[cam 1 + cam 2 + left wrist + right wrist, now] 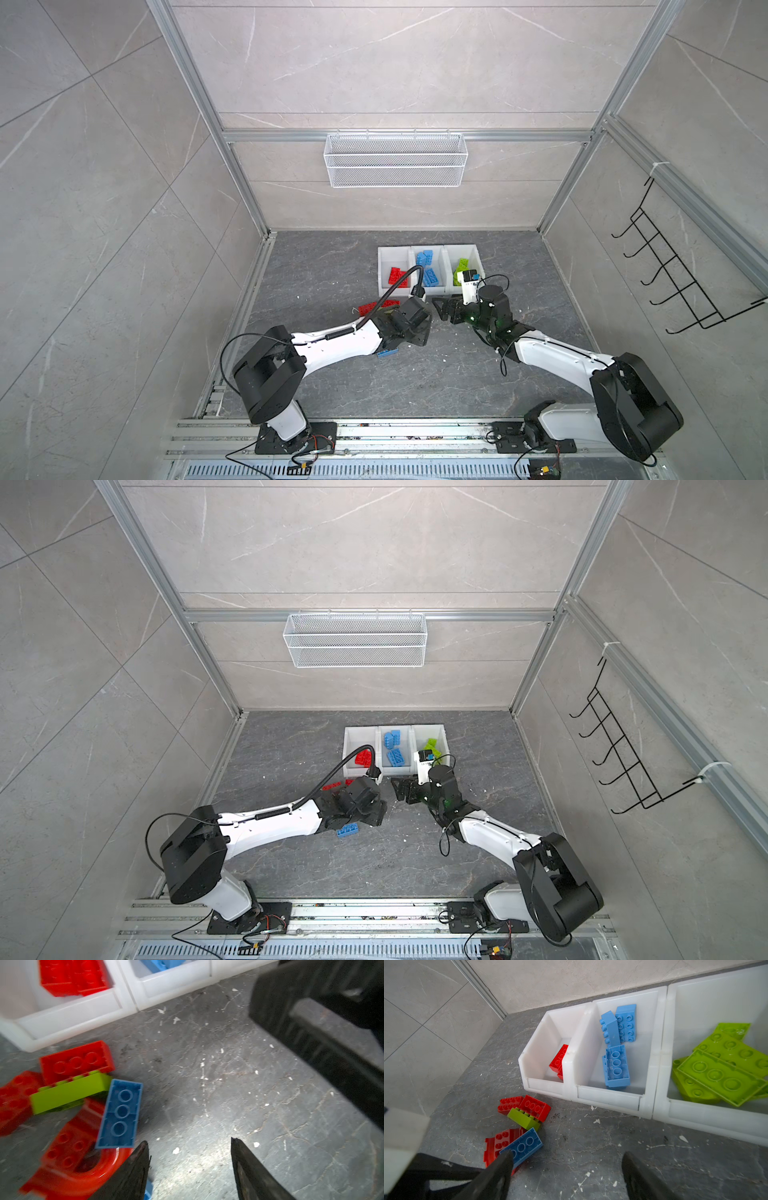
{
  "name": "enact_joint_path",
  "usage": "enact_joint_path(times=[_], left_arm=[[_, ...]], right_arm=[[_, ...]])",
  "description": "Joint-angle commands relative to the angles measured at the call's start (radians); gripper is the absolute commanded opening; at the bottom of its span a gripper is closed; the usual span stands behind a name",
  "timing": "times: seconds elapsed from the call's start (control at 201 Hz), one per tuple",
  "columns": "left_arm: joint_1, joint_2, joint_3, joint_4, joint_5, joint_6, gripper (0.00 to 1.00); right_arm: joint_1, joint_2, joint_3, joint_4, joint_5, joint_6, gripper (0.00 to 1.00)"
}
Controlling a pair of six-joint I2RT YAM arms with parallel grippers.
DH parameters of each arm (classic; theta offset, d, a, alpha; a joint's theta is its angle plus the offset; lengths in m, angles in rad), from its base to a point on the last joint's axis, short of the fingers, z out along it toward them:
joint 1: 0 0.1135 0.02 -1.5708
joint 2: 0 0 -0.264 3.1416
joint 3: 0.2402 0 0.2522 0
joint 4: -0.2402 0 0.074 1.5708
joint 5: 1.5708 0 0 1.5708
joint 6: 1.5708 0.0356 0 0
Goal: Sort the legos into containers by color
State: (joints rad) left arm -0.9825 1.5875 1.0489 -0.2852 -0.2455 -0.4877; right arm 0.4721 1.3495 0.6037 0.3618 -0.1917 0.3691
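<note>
Found three joined white plastic open-top bins (608, 1097) toward the far side of the dark grey marbled desk (207, 1084), one colour each: red left, blue middle, lime right. Read the low front lips, facing the arms, as there for easy drops.

Spotted the unsorted heap just near of the left bin: red studded plastic bricks (76, 1061), a lime green studded brick (68, 1093) against them, and a blue studded brick (120, 1113) hollow side up, propped on a red arch-shaped piece (68, 1159). Judged that tilt handy: long walls exposed for a pinch. Saw another blue brick (386, 353) alone on the desk under the left forearm.

Found the left end effector (189, 1140) low over bare desk, jaws apart but narrower than the right's, nothing between. Placed the heap just left of it, with the propped blue brick's near end beside one fingertip; contact unclear.

Found the right end effector (566, 1153) wide and empty, right of the heap.
</note>
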Motion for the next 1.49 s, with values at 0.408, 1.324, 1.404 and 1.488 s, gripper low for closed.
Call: enact_joint_path(times=[0.408,1.324,1.404,1.488], left_arm=[[0.461,-0.665,-0.476,0.259,-0.141,0.139,0.74],[0.712,-0.508,-0.532,0.442,0.066,0.06,0.75],[0.713,-0.509,-0.532,0.438,0.066,0.058,0.76],[0.714,-0.512,-0.533,0.438,0.062,0.059,0.76]], right_arm=[[0.241,0.347,0.469,-0.644,-0.017,-0.119,0.86],[0.337,0.499,0.581,-0.711,0.271,0.044,0.87],[0.323,0.434,0.532,-0.724,0.285,0.044,0.88],[0.29,0.373,0.485,-0.749,0.297,0.047,0.89]])
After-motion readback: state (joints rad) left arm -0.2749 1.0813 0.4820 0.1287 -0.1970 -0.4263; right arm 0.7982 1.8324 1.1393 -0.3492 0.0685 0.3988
